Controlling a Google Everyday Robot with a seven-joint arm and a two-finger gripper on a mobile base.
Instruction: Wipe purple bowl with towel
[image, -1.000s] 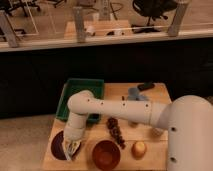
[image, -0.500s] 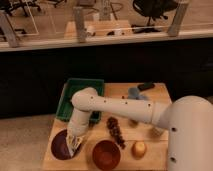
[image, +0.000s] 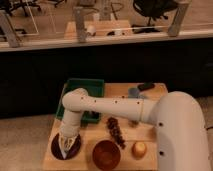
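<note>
Wooden bench (image: 150, 135) fills the lower half of my view, with a dark wall behind it and, beyond a rail, another room with office chairs (image: 155, 9). I take the purple bowl (image: 56, 150) as my landmark: it sits at the bench's front left corner, shallow and plate-like.

My white arm (image: 115, 107) reaches from the big rounded body at the right, across the bench, then bends down over the purple bowl. My hand (image: 66, 145) hangs directly above the bowl's middle, fingers pressed together on the towel (image: 65, 144), a small pale cloth drooping from the fingertips into the bowl. I cannot tell whether the cloth touches the bowl's surface.

Just right of the purple bowl stands a deeper orange-brown bowl (image: 106, 153). Further right sits a small yellowish round fruit (image: 139, 148). Between those two, slightly farther back, lies a dark cluster that looks like grapes (image: 116, 131). Behind the purple bowl, partly hidden by my arm, is a green tray (image: 85, 87). Far right and back of the bowl are a grey object (image: 135, 93) and a dark one (image: 146, 86) that I cannot identify.
</note>
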